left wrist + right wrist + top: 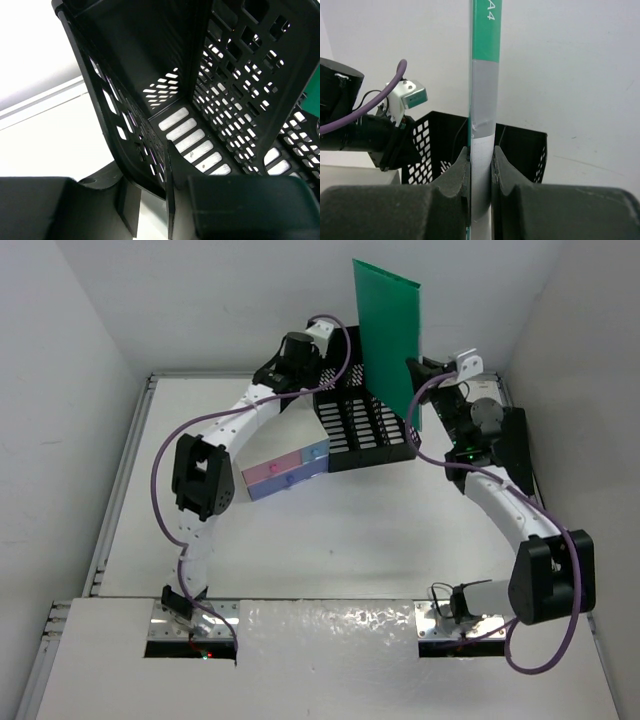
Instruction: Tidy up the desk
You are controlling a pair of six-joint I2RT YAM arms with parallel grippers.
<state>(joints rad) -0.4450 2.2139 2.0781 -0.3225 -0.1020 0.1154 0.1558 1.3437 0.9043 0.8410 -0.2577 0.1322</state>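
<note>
The white desk (pixel 350 540) carries a black mesh file organizer (pixel 365 425) at its back middle. My right gripper (pixel 415 375) is shut on an upright green folder (pixel 388 330) and holds it above the organizer's right side. In the right wrist view the fingers (pixel 481 155) clamp the folder's grey-and-white edge (pixel 484 115), with the organizer (pixel 520 150) behind. My left gripper (pixel 322 378) sits at the organizer's far left wall. In the left wrist view its fingers (pixel 150 200) straddle and pinch that wall (pixel 115 125); the slotted compartments (pixel 225 75) look empty.
A small drawer box with pink and blue drawers (pixel 285 472) stands against the organizer's left front. Pale rails (pixel 120 480) line the desk's edges. White walls close in on three sides. My left wrist (pixel 365 135) shows in the right wrist view.
</note>
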